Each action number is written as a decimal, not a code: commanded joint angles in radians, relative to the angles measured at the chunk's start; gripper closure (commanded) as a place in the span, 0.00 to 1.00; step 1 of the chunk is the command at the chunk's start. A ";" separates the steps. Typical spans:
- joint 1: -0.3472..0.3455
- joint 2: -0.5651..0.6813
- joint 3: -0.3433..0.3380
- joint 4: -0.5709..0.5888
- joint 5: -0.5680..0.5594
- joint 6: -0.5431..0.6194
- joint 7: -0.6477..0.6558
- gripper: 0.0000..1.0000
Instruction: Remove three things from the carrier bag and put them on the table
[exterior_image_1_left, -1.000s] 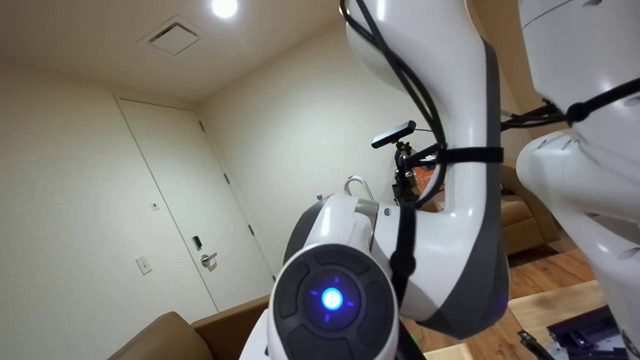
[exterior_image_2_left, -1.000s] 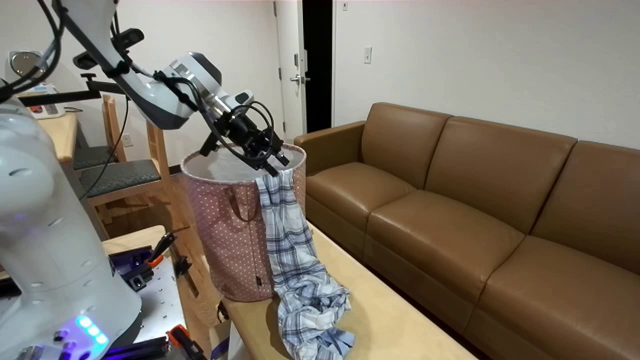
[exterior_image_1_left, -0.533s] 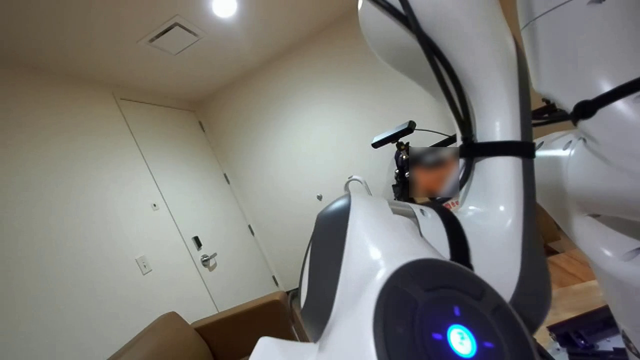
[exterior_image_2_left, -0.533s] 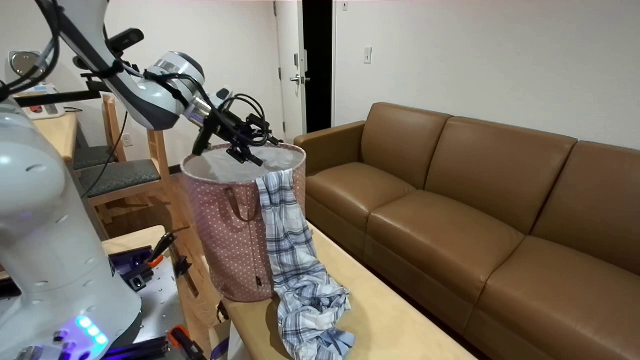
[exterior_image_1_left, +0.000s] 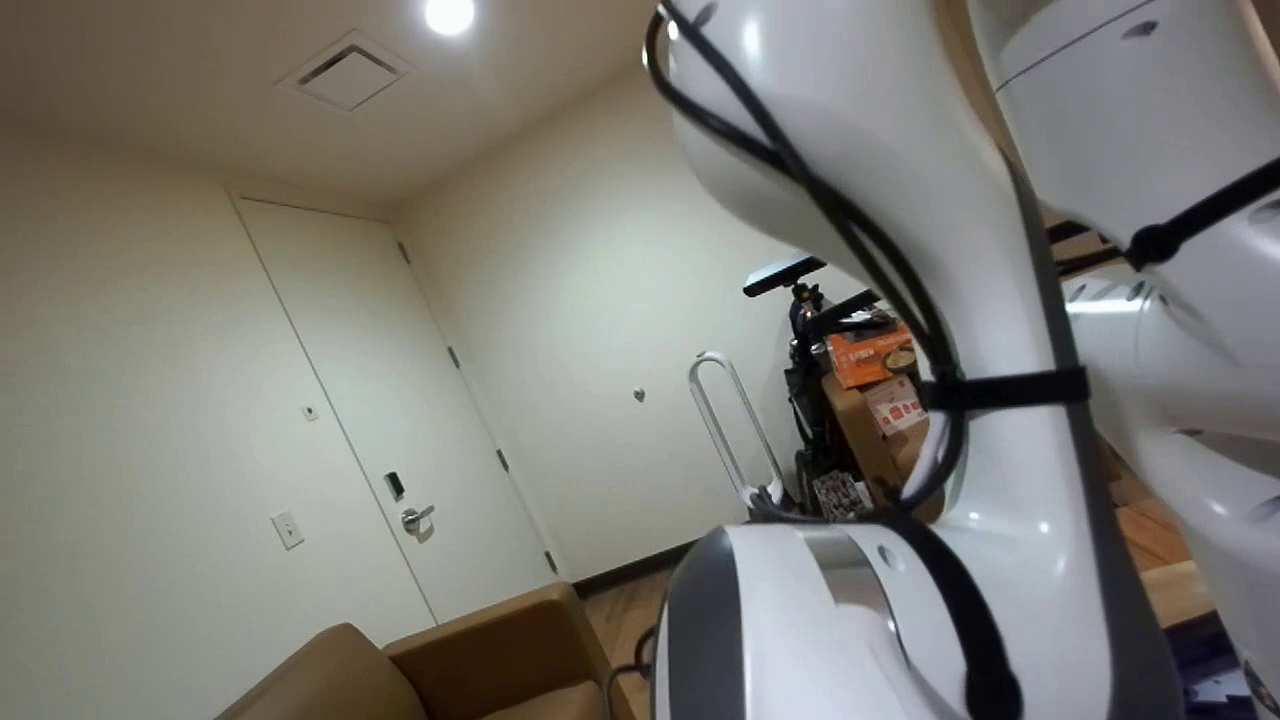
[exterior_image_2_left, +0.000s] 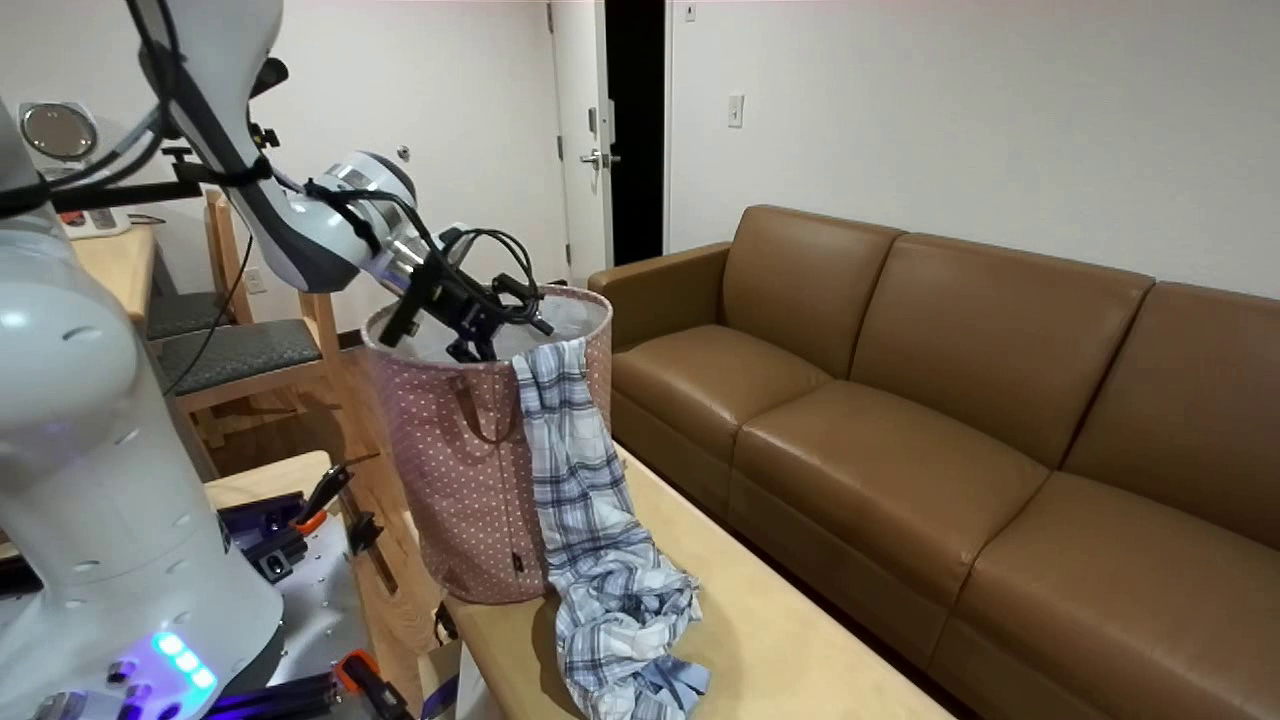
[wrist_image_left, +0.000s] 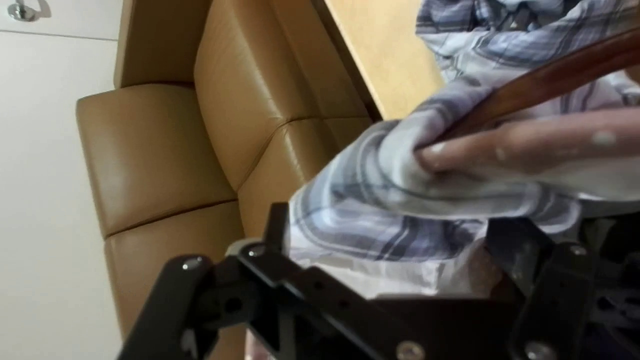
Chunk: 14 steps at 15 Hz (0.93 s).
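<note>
Jaws stand wide apart. Your gripper (wrist_image_left: 397, 234) is over the mouth of the polka-dot bag (exterior_image_2_left: 450, 500); whether its tips dip below the rim, you cannot tell from these views. The plaid cloth (exterior_image_2_left: 590, 500) lies draped over the bag's rim, runs down the outer wall and bunches on the table (exterior_image_2_left: 790, 630) just beside the bag's foot. Wrist view: its folds show between your jaws; contact cannot be told. In your way: the bag's rim, plus the brown handle (wrist_image_left: 555, 82) on the bag's wall next to the cloth. Dark tag (exterior_image_2_left: 518, 562) low on that wall, too small to read. On your robot's side of the bag: orange-and-black tools (exterior_image_2_left: 380, 690). Opposite side of the bag, near: brown sofa (exterior_image_2_left: 780, 390). Past the bag in an exterior view: chair (exterior_image_2_left: 245, 352), dark seat; farther on, white door (exterior_image_2_left: 577, 90). In an exterior view you also have an orange box (exterior_image_1_left: 860, 355) and a white-and-red box (exterior_image_1_left: 893, 403), both printed, lettering illegible; their place relative to the bag cannot be told.
</note>
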 joint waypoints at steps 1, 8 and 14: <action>0.008 0.161 -0.006 0.072 -0.015 -0.032 -0.124 0.00; 0.022 0.296 -0.011 0.168 -0.010 -0.110 -0.362 0.33; 0.025 0.310 -0.019 0.186 -0.018 -0.177 -0.399 0.74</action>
